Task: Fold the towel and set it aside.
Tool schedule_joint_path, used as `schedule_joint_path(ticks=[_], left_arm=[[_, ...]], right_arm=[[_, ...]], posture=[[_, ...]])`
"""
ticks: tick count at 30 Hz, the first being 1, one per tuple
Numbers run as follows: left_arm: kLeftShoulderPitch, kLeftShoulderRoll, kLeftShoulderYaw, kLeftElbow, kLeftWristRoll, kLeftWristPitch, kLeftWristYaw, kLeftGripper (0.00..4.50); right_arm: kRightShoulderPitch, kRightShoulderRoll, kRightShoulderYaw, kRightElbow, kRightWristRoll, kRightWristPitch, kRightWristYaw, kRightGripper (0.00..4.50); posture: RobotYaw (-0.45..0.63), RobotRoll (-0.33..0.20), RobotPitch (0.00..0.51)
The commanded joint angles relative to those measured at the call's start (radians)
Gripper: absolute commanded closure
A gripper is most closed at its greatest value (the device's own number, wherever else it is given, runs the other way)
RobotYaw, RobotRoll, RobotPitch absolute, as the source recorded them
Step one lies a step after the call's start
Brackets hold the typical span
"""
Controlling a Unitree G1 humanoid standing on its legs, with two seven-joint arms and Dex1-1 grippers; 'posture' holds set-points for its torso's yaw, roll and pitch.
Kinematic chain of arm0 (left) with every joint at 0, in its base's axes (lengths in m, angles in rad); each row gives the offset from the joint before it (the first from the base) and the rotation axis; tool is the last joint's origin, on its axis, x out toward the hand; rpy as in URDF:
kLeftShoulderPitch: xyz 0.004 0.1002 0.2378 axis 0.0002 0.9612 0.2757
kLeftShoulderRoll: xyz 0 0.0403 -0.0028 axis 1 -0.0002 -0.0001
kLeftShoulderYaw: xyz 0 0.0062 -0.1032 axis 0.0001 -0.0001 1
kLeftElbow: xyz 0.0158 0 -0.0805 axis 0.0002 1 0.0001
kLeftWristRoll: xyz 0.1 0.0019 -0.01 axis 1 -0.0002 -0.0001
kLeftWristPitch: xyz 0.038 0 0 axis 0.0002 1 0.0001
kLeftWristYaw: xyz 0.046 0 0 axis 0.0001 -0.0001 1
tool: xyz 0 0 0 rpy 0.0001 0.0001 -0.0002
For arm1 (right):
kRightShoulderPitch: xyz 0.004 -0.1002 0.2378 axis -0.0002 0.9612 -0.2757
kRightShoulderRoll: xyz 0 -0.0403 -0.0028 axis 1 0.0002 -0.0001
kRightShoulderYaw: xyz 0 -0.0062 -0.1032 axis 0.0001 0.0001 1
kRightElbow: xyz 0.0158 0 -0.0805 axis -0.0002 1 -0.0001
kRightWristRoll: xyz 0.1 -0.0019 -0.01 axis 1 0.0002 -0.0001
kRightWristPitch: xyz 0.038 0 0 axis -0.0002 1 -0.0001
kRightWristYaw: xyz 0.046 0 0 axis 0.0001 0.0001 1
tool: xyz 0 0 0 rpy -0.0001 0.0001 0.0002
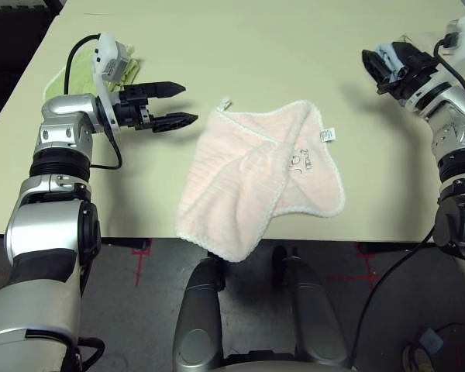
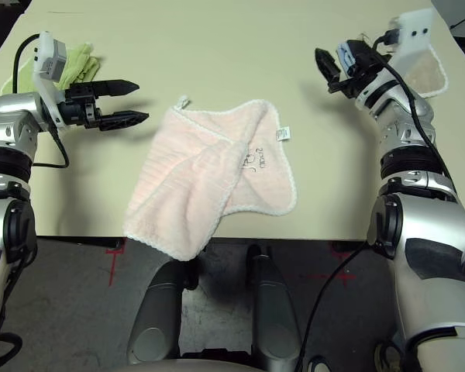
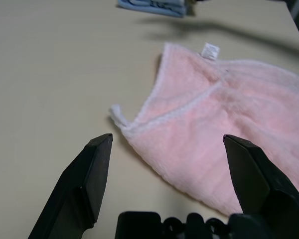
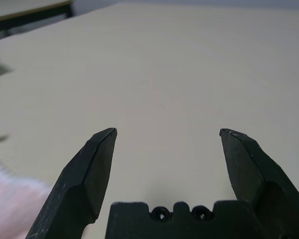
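Item 1, the towel [image 1: 256, 182]: pale pink terry, lay rumpled at the table's [image 1: 240, 46] near edge, 1 flap doubled over its middle, 1 corner hanging past the edge at 6 o'clock, a small tag [image 1: 326, 135] at 2 o'clock. Item 2, my left gripper [image 1: 173, 105]: at the towel's 10 o'clock, fingers spread wide and empty, pointing toward the far-left corner loop [image 1: 225, 101] but apart from it. Item 3, my right gripper [image 2: 331, 71]: well off at 2 o'clock, likewise wide and empty. Item 4, a green towel [image 1: 77, 76] behind my left wrist. Risk, as I judged it: pinching only 1 layer of the doubled flap could drag the overhanging corner off the table.
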State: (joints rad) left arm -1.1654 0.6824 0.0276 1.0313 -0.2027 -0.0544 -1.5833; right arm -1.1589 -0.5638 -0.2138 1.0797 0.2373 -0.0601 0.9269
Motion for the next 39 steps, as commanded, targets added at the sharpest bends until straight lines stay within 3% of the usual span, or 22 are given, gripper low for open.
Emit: schedule_joint_path(ticks=[1, 7, 11, 24, 27, 29, 37, 39], left_arm=[[0.016, 0.021, -0.034, -0.007, 0.02, -0.052, -0.031, 0.0], [0.024, 0.007, -0.025, -0.035, -0.017, -0.079, -0.031, 0.0], [0.024, 0.002, -0.02, -0.056, -0.032, -0.066, -0.031, 0.0], [0.068, -0.008, 0.017, -0.207, -0.076, 0.058, -0.023, 0.0], [0.069, -0.013, 0.016, -0.213, -0.076, 0.061, -0.02, 0.0], [0.069, -0.016, 0.015, -0.212, -0.076, 0.062, -0.02, 0.0], [0.063, -0.023, 0.009, -0.203, -0.07, 0.059, -0.023, 0.0], [0.061, -0.025, 0.009, -0.2, -0.069, 0.059, -0.023, 0.0]], right_arm=[[-0.05, -0.006, 0.108, -0.011, -0.082, 0.09, 0.113, 0.02], [-0.148, -0.004, 0.225, 0.037, -0.161, 0.236, 0.272, 0.02], [-0.188, -0.009, 0.297, 0.076, -0.241, 0.202, 0.313, 0.02], [-0.189, 0.046, 0.344, 0.171, -0.367, 0.174, 0.177, 0.02], [-0.188, 0.071, 0.337, 0.173, -0.369, 0.173, 0.154, 0.61], [-0.191, 0.078, 0.337, 0.174, -0.369, 0.179, 0.163, 1.24], [-0.199, 0.066, 0.335, 0.165, -0.371, 0.205, 0.22, 4.37], [-0.207, 0.055, 0.312, 0.159, -0.35, 0.218, 0.233, 4.47]], posture=[[0.02, 0.0, 0.302], [0.03, 0.0, 0.306], [0.04, 0.0, 0.316], [0.08, 0.0, 0.332], [0.08, 0.0, 0.339], [0.08, 0.0, 0.341], [0.06, 0.0, 0.333], [0.06, 0.0, 0.333]])
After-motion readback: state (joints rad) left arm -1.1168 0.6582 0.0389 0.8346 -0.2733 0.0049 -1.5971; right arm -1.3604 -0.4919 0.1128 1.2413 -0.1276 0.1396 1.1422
